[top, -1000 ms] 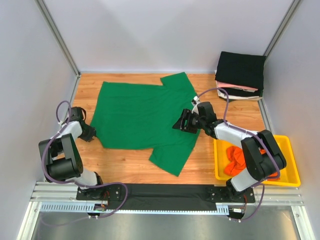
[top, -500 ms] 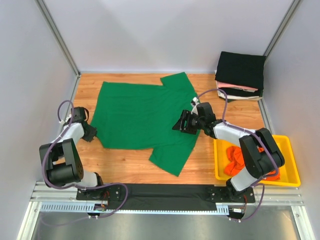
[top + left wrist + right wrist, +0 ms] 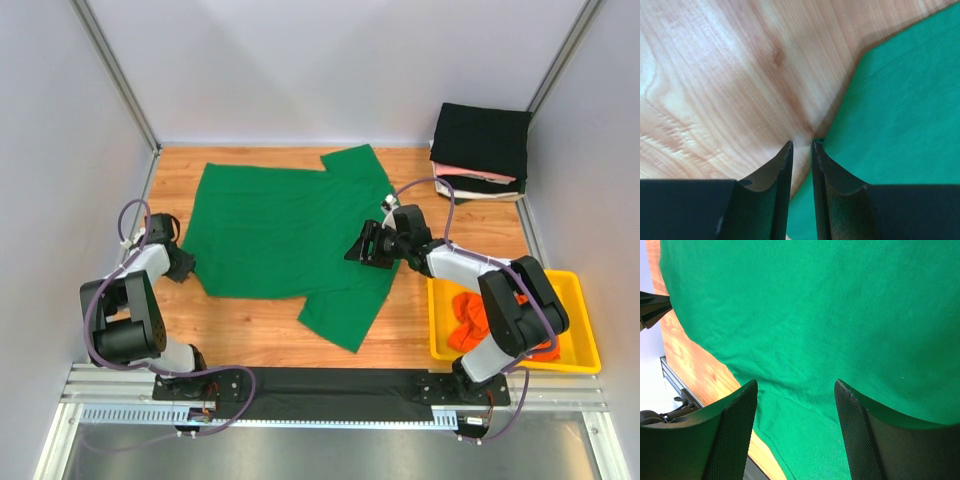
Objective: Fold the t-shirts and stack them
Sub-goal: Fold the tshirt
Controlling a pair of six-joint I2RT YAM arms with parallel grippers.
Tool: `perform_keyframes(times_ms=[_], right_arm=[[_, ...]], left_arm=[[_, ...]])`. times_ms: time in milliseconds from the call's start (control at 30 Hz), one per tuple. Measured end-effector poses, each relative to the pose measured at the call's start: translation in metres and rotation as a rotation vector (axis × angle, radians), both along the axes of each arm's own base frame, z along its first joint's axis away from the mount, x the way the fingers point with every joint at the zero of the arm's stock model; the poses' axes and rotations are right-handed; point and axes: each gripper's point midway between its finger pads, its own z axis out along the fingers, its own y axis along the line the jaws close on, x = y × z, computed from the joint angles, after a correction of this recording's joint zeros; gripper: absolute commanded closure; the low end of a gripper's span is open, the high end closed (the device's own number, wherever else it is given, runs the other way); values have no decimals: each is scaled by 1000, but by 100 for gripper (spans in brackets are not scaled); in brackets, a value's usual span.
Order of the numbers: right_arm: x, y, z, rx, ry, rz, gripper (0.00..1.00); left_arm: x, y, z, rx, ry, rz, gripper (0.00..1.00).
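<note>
A bright green t-shirt [image 3: 285,230] lies spread flat on the wooden table, one sleeve toward the front. My left gripper [image 3: 180,264] sits low at the shirt's near left corner. In the left wrist view its jaws [image 3: 802,145] stand narrowly apart, bare wood showing in the gap and the green cloth [image 3: 900,100] edge at the right fingertip. My right gripper [image 3: 366,245] hovers over the shirt's right side, open wide above the cloth [image 3: 815,305], holding nothing. An orange t-shirt [image 3: 468,318] lies crumpled in the tray. Folded black [image 3: 482,138] and pink-white [image 3: 484,184] t-shirts are stacked at the back right.
A yellow plastic tray [image 3: 582,350] stands at the front right beside the right arm's base. White walls with metal posts close off the table at left, back and right. Bare wood [image 3: 250,325] shows in front of the green shirt.
My left arm has shifted slightly, bringing its gripper a touch closer to the shirt's corner. The right arm and the shirt look the same.
</note>
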Motion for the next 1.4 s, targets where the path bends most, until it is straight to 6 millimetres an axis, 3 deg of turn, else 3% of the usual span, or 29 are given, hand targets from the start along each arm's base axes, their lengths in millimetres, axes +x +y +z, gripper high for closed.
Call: perform_keyframes(times_ms=[467, 933, 1400], right_arm=[[-1, 1, 1, 5, 2, 6, 36], [1, 4, 1, 13, 8, 17, 36], [1, 6, 1, 20, 14, 28, 36]], left_arm=[[10, 0, 1, -2, -44, -3, 71], [-2, -12, 1, -12, -47, -26, 69], [8, -11, 3, -8, -84, -32, 64]])
